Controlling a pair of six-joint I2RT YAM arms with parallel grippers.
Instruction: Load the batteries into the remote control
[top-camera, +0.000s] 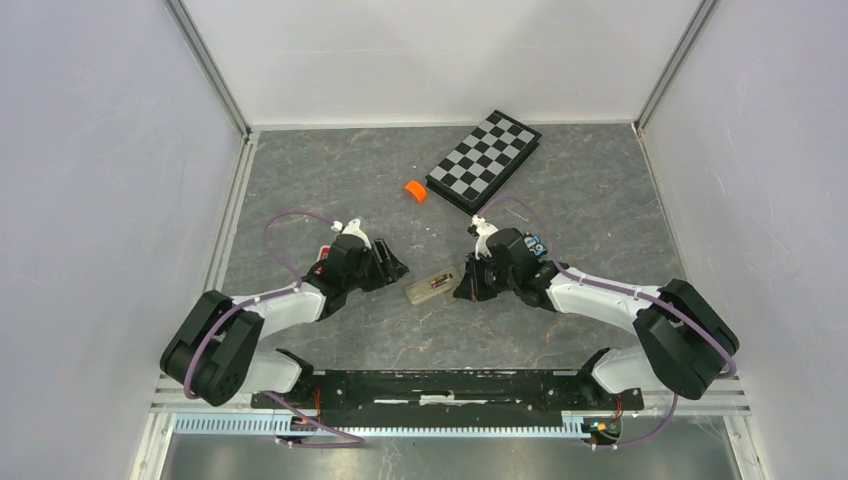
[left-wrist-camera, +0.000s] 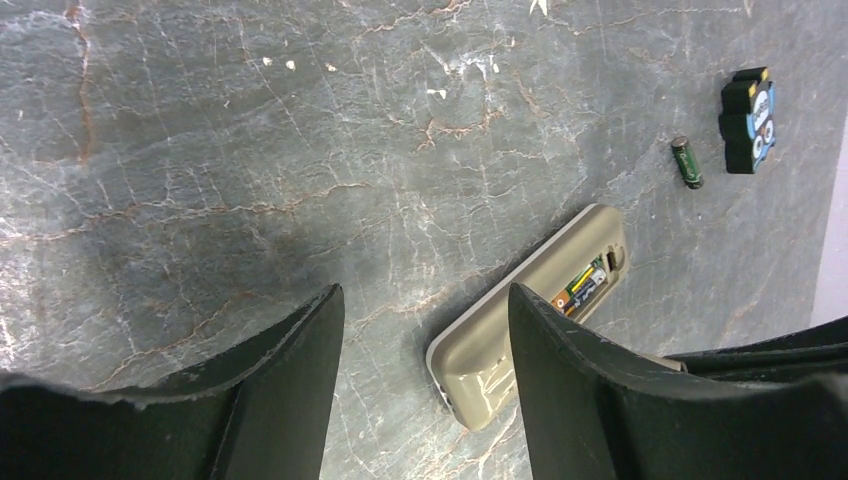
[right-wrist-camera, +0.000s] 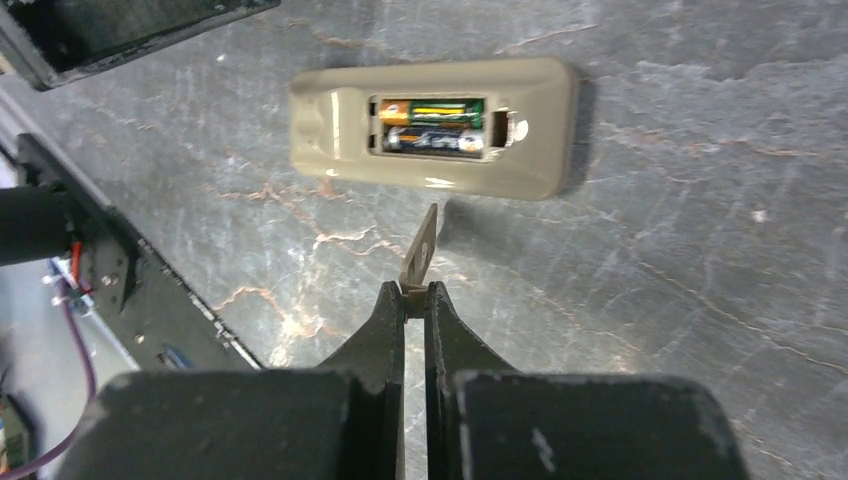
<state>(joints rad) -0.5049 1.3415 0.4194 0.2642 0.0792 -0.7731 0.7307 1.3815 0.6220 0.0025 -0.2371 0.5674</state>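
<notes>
The beige remote (top-camera: 432, 286) lies face down between my arms, its battery bay open. In the right wrist view the remote (right-wrist-camera: 440, 125) holds two batteries (right-wrist-camera: 432, 126) in the bay. My right gripper (right-wrist-camera: 414, 290) is shut on the thin beige battery cover (right-wrist-camera: 421, 246), held on edge just in front of the remote. My left gripper (left-wrist-camera: 427, 300) is open and empty, its right finger (left-wrist-camera: 560, 370) beside the remote's (left-wrist-camera: 520, 320) end. A spare green-tinted battery (left-wrist-camera: 686, 162) lies loose on the table beyond the remote.
A blue-and-black square gadget (left-wrist-camera: 750, 119) lies by the loose battery. A folded chessboard (top-camera: 485, 160) and an orange roll (top-camera: 415, 190) sit at the back. White walls enclose the grey stone-look table (top-camera: 330, 170).
</notes>
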